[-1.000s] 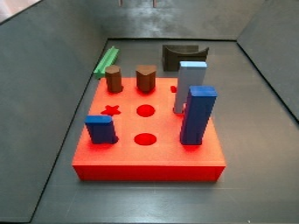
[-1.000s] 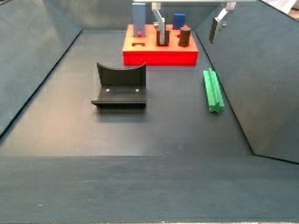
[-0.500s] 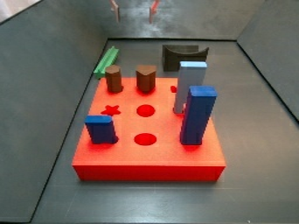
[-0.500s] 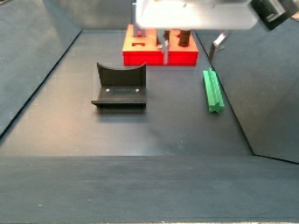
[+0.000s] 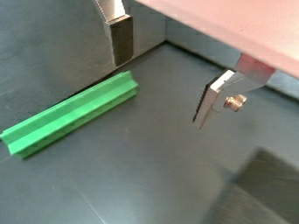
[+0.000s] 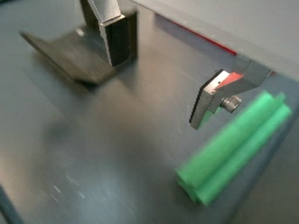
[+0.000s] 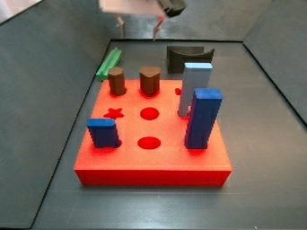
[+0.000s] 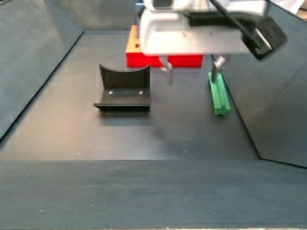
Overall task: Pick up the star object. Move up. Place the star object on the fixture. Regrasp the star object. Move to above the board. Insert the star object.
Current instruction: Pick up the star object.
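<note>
The star object is a long green ridged bar lying flat on the dark floor beside the side wall, also in the other side view. My gripper hangs open above the floor between the bar and the fixture, holding nothing. In both wrist views the fingers stand wide apart over bare floor, with the bar off to one side of the gripper. The fixture lies on the opposite side. The red board sits apart.
On the board stand two blue blocks, a light grey-blue block and two brown pegs. Sloping dark walls enclose the floor; the bar lies close against one of them.
The gripper has come down into view from above, lowering over the floor between the fixture and the green bar. Bar, fixture and board have not moved.
</note>
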